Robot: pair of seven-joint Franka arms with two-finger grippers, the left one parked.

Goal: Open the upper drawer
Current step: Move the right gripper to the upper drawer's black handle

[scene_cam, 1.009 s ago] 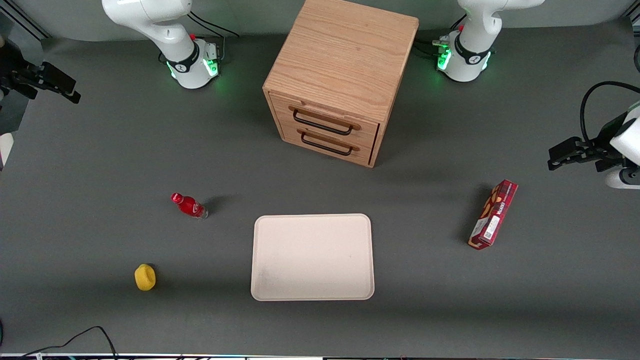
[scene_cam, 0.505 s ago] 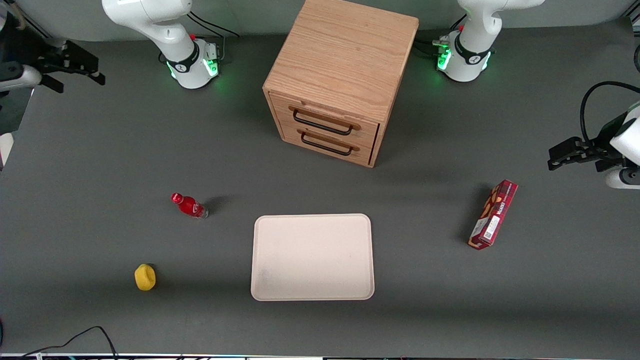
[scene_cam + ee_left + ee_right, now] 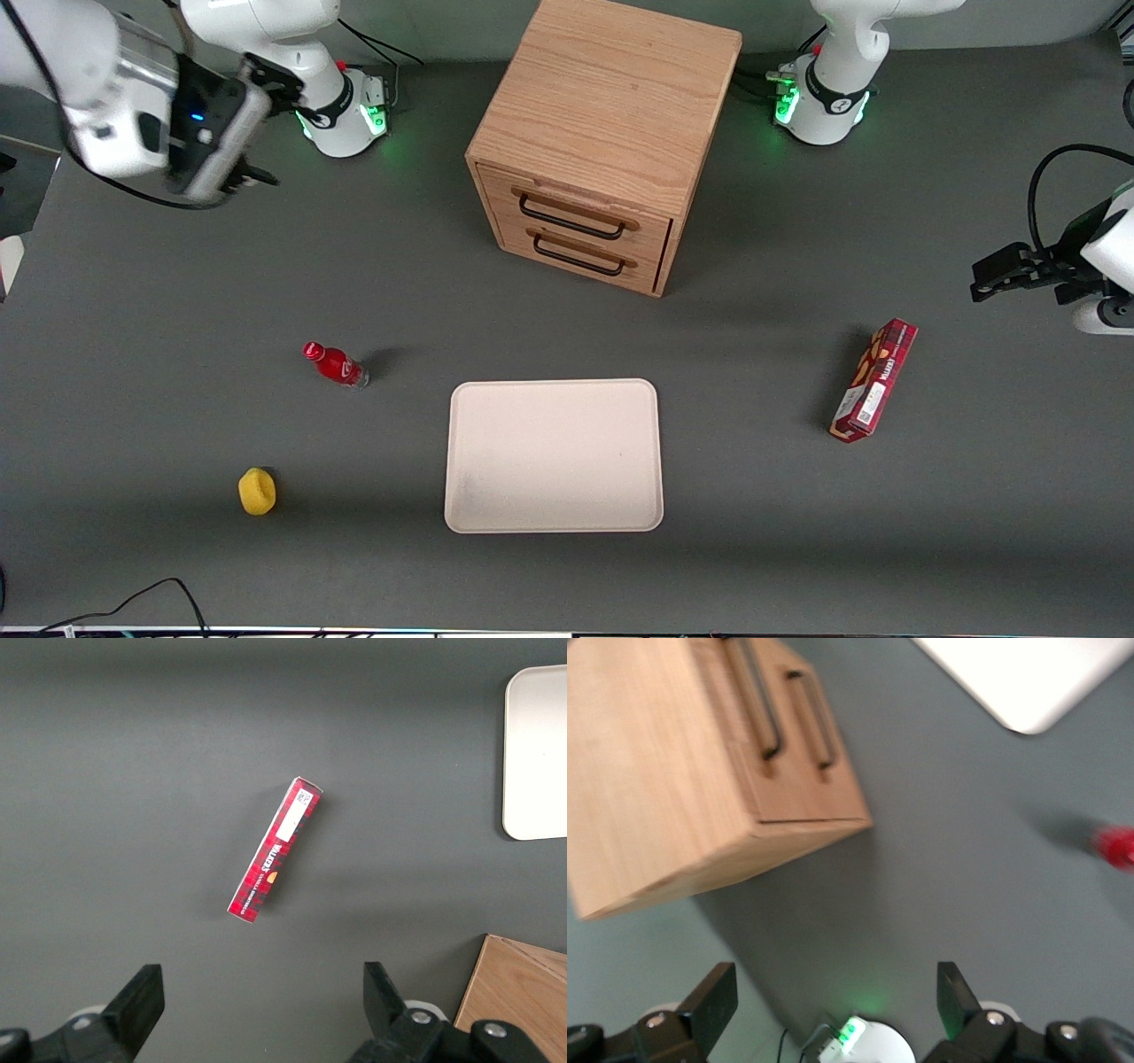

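The light-oak cabinet [image 3: 611,97] stands at the back middle of the table. Its upper drawer [image 3: 580,206] is shut, with its black wire handle [image 3: 571,218] above the matching lower drawer [image 3: 585,250]. My right gripper [image 3: 268,133] hangs in the air toward the working arm's end of the table, beside the arm's base and well apart from the cabinet. Its fingers are open and hold nothing. In the right wrist view the gripper [image 3: 833,1001] looks down past the cabinet [image 3: 656,771], and the upper drawer's handle [image 3: 757,704] shows beside the lower one [image 3: 813,722].
A cream tray [image 3: 554,456] lies nearer the front camera than the cabinet. A red bottle [image 3: 335,364] and a yellow object [image 3: 257,491] lie toward the working arm's end. A red box [image 3: 873,379] lies toward the parked arm's end.
My right gripper has swung in from the table's edge toward the arm's base and the cabinet, and turned. The drawers and other objects have not moved.
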